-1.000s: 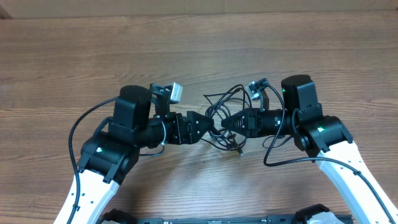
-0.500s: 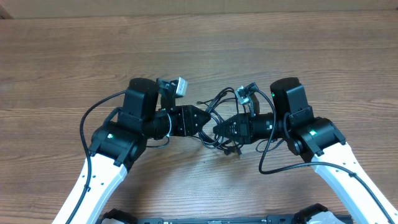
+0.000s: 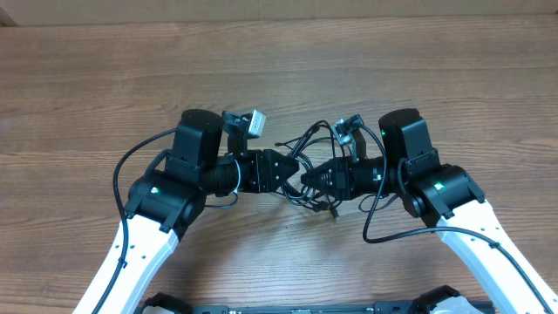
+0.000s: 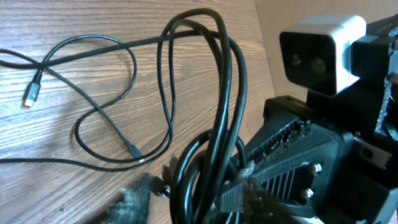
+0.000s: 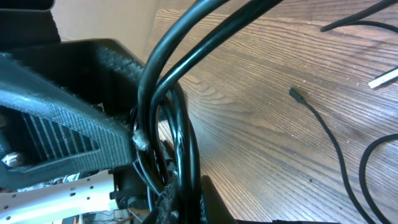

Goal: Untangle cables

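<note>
Grip on the cables [image 3: 307, 146] from both sides, near the middle of the table [image 3: 279, 61]. On the left gripper [image 3: 293, 172], fingers drawn part-way in and pinching a bunch of several black strands; in the left wrist view, strands running straight down between the two fingertips. On the right gripper [image 3: 307, 180], fingers pressed together and seemingly nipping the same bunch where it drops toward the bottom of the right wrist view, though too close and dark there to be sure of the contact. Tip to tip, left gripper pointing right and right gripper pointing left, just beside each other.

Outward from the pinch, a tall arch of cable lifted off the wood, then loose loops spread flat on the table below the grippers. At the left of the left wrist view, a silvery plug [image 4: 29, 98] at the end of one loop; inside the loops, a small dark plug [image 4: 134, 151]. In the right wrist view, a dark plug end [image 5: 293, 93] lying on bare wood apart from the bunch, and a silvery tip [image 5: 382, 79] at the right edge. From overhead, a short cable tail [image 3: 331, 212] lying just near of the right gripper.

Further out, a grey-white left wrist camera [image 3: 247, 122] and a right wrist camera [image 3: 349, 131], both on the far side of the fingers. On the outer sides, thicker black arm wires [image 3: 118, 187] bowing away from each arm.
</note>
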`<state>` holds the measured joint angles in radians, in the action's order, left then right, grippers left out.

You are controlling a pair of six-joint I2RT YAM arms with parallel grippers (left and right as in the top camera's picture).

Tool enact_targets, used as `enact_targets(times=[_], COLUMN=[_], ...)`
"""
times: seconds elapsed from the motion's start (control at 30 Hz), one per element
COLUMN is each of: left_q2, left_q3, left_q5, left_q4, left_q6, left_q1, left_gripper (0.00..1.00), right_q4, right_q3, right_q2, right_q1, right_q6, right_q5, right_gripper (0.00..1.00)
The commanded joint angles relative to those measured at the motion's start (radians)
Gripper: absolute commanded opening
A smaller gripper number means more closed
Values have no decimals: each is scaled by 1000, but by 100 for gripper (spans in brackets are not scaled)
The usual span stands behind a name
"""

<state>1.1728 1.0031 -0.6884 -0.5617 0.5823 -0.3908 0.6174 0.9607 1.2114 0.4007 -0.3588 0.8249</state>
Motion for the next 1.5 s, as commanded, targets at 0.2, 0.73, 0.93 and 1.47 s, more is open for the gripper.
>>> enact_targets(times=[0.2, 0.73, 0.93, 1.47], left_q2=[5, 5, 5, 5], left_q3=[6, 6, 6, 6], left_q5=[-19, -171, -264, -412], left_q4=[-3, -1, -2, -3], left_q6=[-22, 24, 123, 79], left_q1=[5, 47, 126, 255], left_gripper=[4, 4, 4, 4], right_q4=[-7, 27, 28, 46], right_q3=[3, 3, 3, 3], right_q2=[2, 2, 2, 2], right_q1=[3, 3, 3, 3], right_q6=[15, 16, 16, 35], right_q5=[-18, -117, -117, -118], right_gripper=[4, 4, 4, 4])
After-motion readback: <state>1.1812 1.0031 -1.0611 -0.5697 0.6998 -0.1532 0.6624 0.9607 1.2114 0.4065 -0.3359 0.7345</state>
